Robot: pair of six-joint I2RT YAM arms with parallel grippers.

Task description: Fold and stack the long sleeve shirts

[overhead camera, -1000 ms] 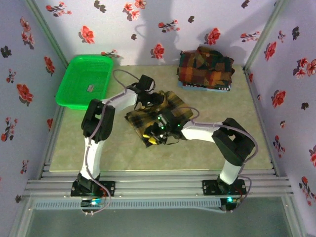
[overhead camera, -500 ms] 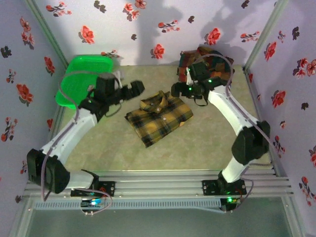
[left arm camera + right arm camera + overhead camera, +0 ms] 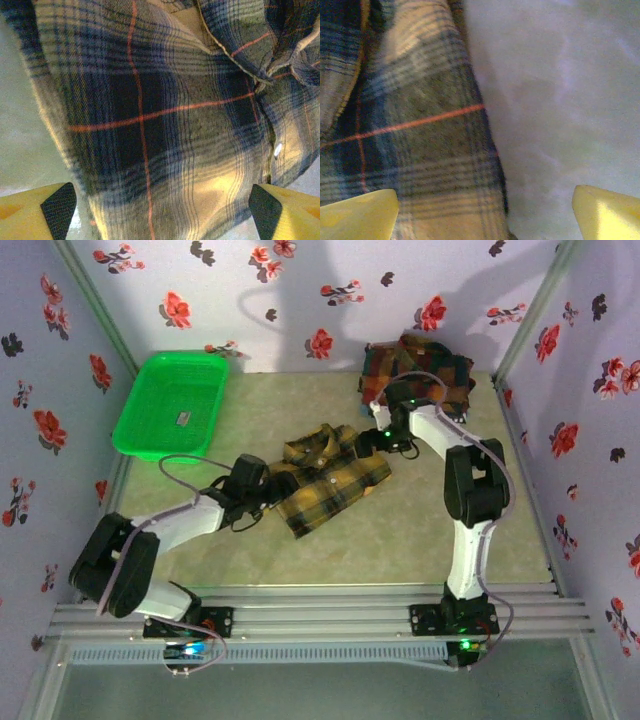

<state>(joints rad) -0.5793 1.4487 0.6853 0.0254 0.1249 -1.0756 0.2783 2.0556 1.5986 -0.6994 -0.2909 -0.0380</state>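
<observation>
While the left gripper (image 3: 268, 492) and right gripper (image 3: 370, 438) both gape wide, holding nothing, the folded mustard shirt (image 3: 330, 480) lies mid-table between them, opposite edges right under their fingers.

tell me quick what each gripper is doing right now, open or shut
Left gripper: open, above the yellow plaid shirt, holding nothing.
Right gripper: open, at that shirt's edge, holding nothing.

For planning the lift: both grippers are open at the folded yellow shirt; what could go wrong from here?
The right gripper straddles the edge of the yellow shirt, half over bare table; it may pinch little cloth and slip.
The left gripper may catch only top layers, opening the fold.
</observation>
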